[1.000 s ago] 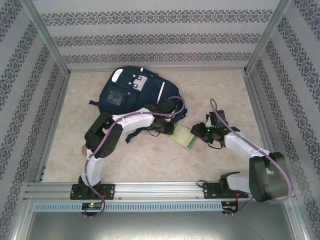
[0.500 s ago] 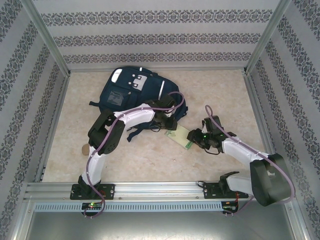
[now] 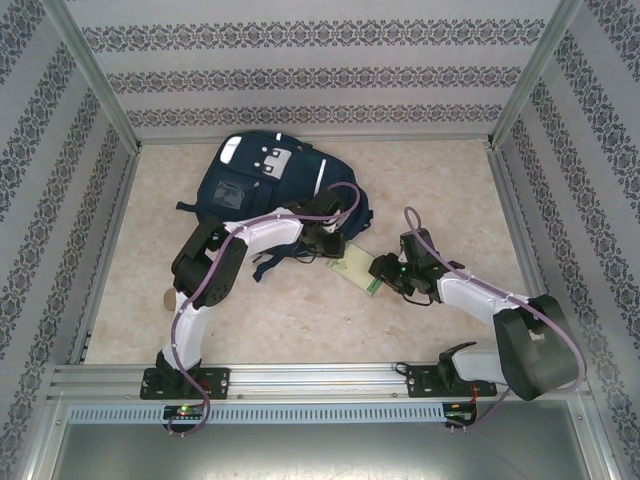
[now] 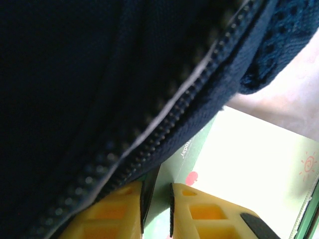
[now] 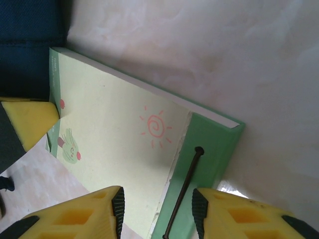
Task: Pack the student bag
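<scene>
Student bag [image 3: 265, 185] is laid flat, zip edge hung over the notebook [image 3: 360, 268] corner. Notebook should be slid under that lip w/o snagging the zip. Right gripper [image 5: 155, 211] is part open astride notebook's bound end, nothing clamped. Left gripper [image 4: 157, 191] is set at notebook's bag-side corner, fingers nearly together; grip on fabric can't be told

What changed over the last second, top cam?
The right end effector slid left toward the backpack, and the notebook moved with it. The left end effector shifted slightly farther from the bases, at the bag's edge. The backpack stayed put.
</scene>
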`<state>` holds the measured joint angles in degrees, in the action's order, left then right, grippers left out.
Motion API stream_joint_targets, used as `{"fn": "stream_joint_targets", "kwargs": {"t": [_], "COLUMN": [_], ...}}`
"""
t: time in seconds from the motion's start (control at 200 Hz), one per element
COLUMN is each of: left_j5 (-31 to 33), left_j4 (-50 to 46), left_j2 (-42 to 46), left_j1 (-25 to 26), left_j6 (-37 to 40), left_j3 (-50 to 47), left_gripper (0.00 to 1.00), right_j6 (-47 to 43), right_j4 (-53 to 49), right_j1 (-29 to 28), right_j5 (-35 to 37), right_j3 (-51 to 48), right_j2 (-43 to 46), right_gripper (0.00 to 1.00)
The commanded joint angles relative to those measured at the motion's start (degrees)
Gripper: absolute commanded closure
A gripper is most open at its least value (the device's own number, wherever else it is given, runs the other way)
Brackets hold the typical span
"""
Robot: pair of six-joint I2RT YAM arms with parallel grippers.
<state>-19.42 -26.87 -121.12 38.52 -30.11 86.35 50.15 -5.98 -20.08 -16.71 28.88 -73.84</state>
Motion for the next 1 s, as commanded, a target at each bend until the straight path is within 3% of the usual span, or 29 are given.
{"fn": "stream_joint_targets", "kwargs": {"t": [0.0, 0.105, 0.22, 0.664, 0.994], "left_j5": [-2.88, -2.86, -2.98, -4.4, -6.06], "left_j4": [-1.96, -1.83, -1.52, -1.88, -1.25], "left_j2": [-1.62, -1.4, -1.4, -1.49, -2.63], "left_j1": [1.7, 1.7, 1.69, 1.82, 2.57], "left_j6": [-1.13, -2.34, -2.94, -2.78, -3.03], "left_j3": [-2.56, -2.59, -2.69, -2.32, -1.36], "left_gripper": [0.8, 0.81, 0.81, 0.81, 0.81], "right_j6": [0.43, 1.28, 3.58, 2.77, 8.92], "right_j4": [-6.14, -12.16, -11.19, 4.77, 19.0], "right_j1": [-1.61, -1.56, -1.47, -1.66, -0.38], "right_j5": [4.5, 8.68, 9.25, -0.33, -9.1], "right_j3": [0.0, 0.35, -1.96, -0.44, -0.71], "right_j2": [1.49, 5.7, 6.75, -6.52, 2.07], "right_gripper": [0.52, 0.54, 0.54, 0.52, 0.54]}}
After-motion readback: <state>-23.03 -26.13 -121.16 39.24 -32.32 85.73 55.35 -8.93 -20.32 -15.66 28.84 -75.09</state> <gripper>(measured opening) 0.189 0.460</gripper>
